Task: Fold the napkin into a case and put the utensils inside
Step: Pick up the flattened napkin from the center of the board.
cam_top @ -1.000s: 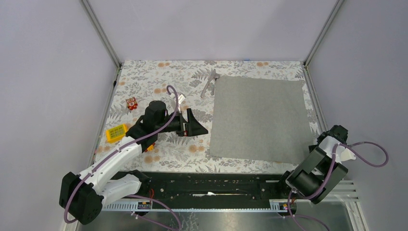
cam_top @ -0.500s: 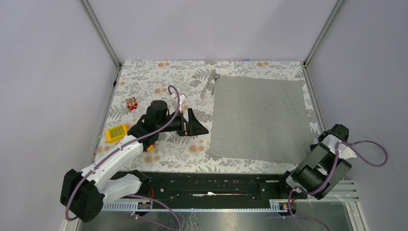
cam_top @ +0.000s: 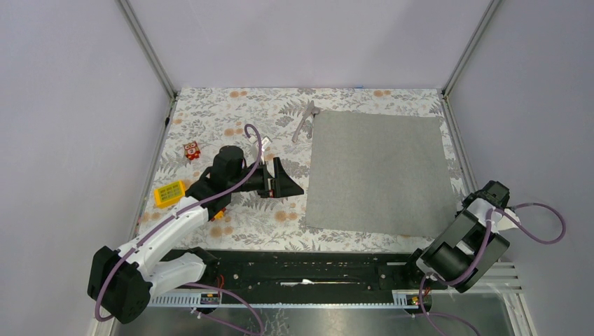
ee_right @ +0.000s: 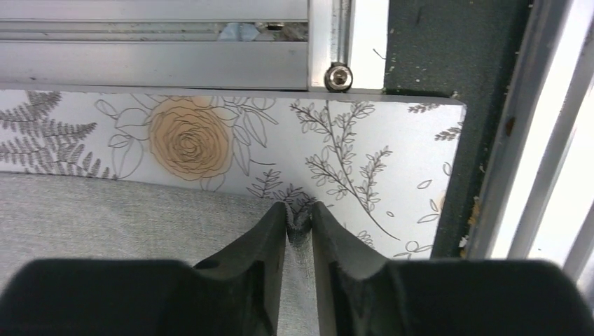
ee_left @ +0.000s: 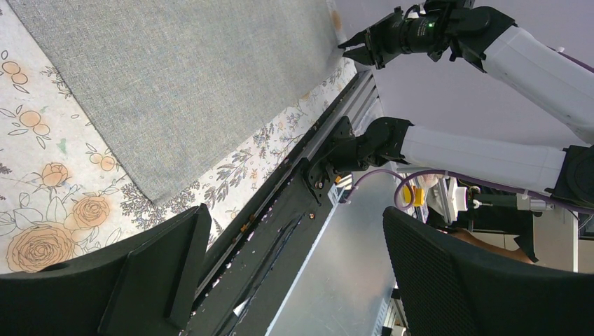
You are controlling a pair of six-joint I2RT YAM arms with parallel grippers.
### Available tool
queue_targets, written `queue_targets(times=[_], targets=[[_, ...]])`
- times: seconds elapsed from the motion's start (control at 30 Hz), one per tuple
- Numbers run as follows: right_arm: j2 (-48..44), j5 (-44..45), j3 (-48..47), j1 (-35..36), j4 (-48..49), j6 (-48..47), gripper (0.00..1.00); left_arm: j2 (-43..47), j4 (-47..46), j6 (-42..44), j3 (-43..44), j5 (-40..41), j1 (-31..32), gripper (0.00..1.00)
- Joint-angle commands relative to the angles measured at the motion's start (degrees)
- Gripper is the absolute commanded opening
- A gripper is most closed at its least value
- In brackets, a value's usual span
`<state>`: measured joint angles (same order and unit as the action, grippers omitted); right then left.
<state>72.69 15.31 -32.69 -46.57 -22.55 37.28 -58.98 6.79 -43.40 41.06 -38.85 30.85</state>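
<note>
Lying flat and unfolded, the plain mid-grey rectangular cloth napkin is covering the right part of the floral-clothed table. At the napkin's near right corner the right hand is clenching, its two black fingers almost together, and I judge a pinch of the grey corner is sitting between them. Over the last second that arm has been settling slightly towards the corner, while the napkin is not shifting at all, so the first fold seems to be only starting. The pair of slim shiny silver metal utensils is resting just beside the napkin's far left corner. No case is existing yet, so nothing is being held inside anything. Left of the napkin, the left hand is hovering with fingers spread wide, carrying nothing. Further left a small yellow block is sitting on the table.
</note>
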Motion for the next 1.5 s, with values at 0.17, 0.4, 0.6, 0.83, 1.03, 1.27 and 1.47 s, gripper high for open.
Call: queue_targets(times=[0.17,0.4,0.6,0.83,1.03,1.27,1.47], targets=[[-2.7,-4.2,0.3,-0.2,-3.0,-0.1,0.0,0.2,-1.9,0.0,0.4,1.0,0.2,0.99],[-6.2,-0.4,-2.1,-0.1,-10.8,3.6,0.0,-4.6,10.2,-7.3,2.5,22.9,5.4,0.99],[-7.5,-1.5,0.4,0.0,-12.4,7.6,0.0,-11.6,20.7,-21.9,5.1,32.2,8.8,0.99],[-12.4,-6.0,3.8,0.1,-10.0,5.7,0.0,-24.1,31.1,-37.8,11.8,38.7,16.4,0.97],[-15.7,-7.9,5.3,0.1,-7.0,3.6,0.0,-31.5,34.8,-48.2,15.5,40.6,21.6,0.79],[-13.2,-9.2,5.2,0.5,-5.3,2.5,0.0,-37.6,38.2,-54.3,20.2,41.9,22.4,0.64],[-12.5,-9.1,5.2,2.0,-4.6,2.3,0.0,-42.7,41.7,-57.6,23.7,40.7,23.0,0.62]])
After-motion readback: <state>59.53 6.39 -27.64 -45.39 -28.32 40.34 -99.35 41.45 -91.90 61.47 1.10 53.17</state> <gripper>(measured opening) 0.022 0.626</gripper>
